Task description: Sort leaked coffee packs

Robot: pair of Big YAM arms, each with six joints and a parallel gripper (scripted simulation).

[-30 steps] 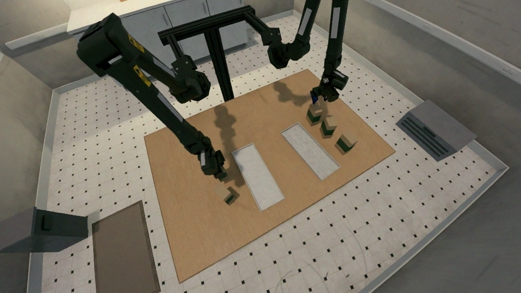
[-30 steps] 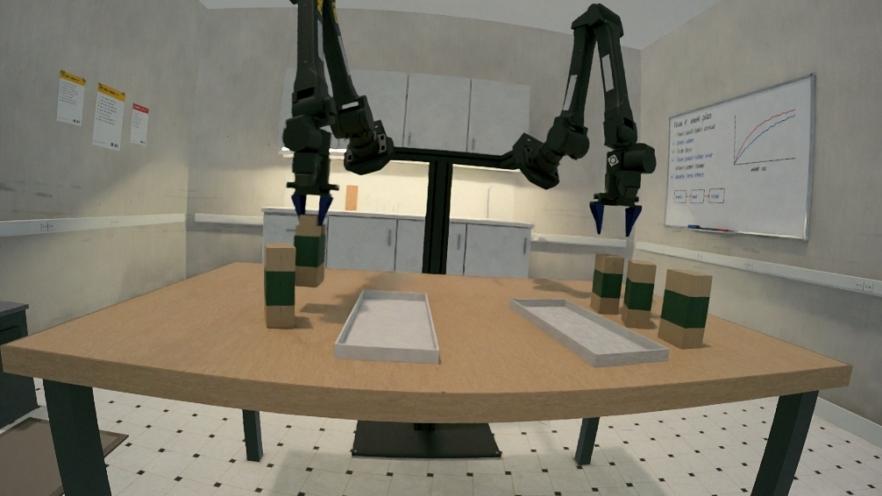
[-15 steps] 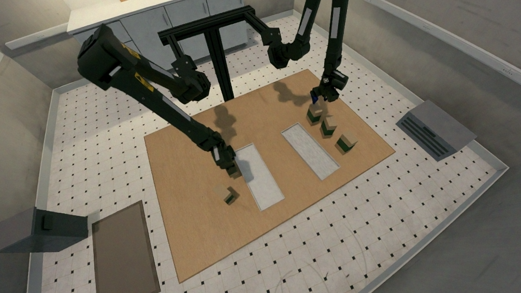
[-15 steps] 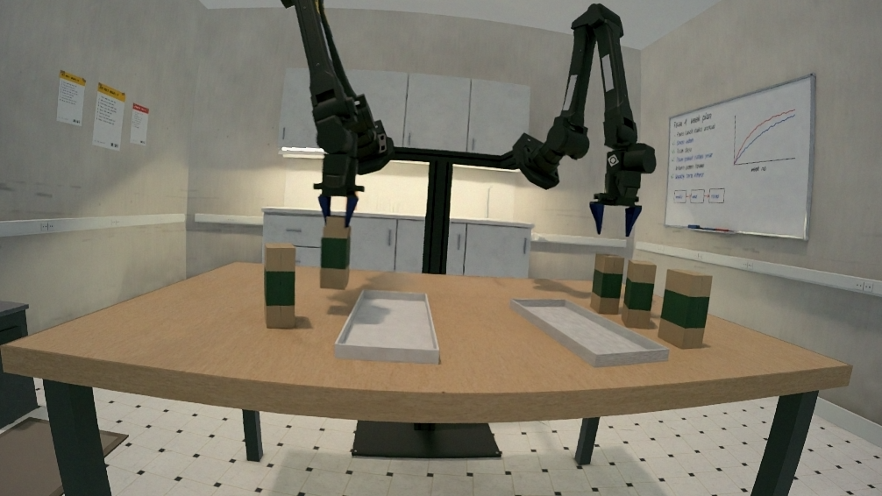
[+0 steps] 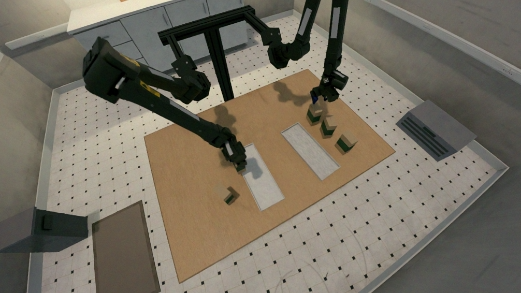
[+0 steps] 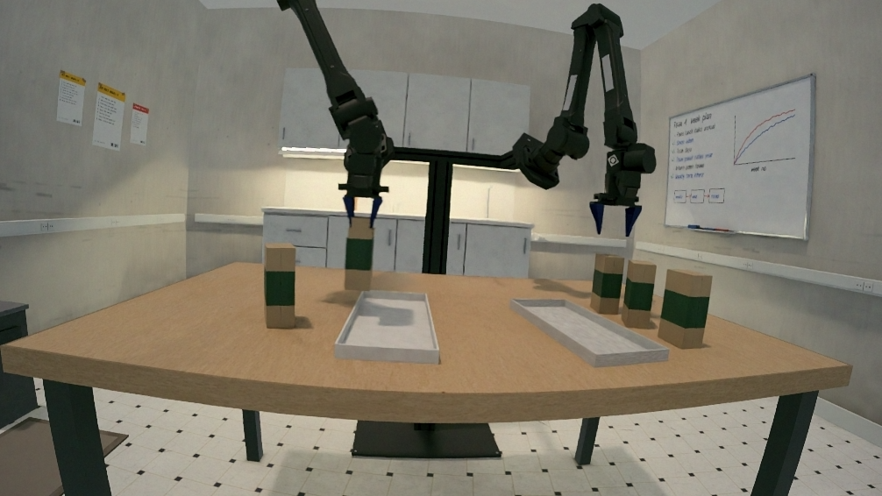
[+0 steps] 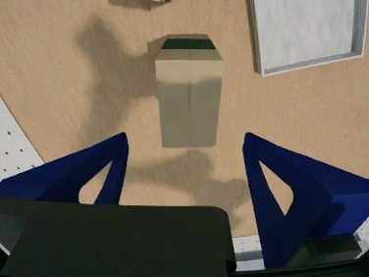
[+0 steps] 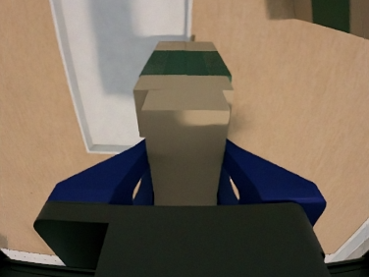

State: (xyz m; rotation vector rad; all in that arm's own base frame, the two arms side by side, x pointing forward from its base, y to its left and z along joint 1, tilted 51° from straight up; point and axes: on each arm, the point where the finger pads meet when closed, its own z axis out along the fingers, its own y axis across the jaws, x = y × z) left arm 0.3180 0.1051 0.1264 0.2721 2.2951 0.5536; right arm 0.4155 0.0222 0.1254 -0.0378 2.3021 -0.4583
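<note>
Five tan coffee packs with green bands are in view. My right gripper is shut on one pack and holds it upright in the air over the far left edge of the left white tray; this held pack fills the right wrist view. Another pack stands left of that tray. My left gripper is open and empty, above the farthest pack of a row of three; the left wrist view shows that pack below the spread fingers. The other two packs stand beside it.
A second white tray lies left of the row of three packs. A black frame post stands behind the table's far edge. The table's front edge is straight.
</note>
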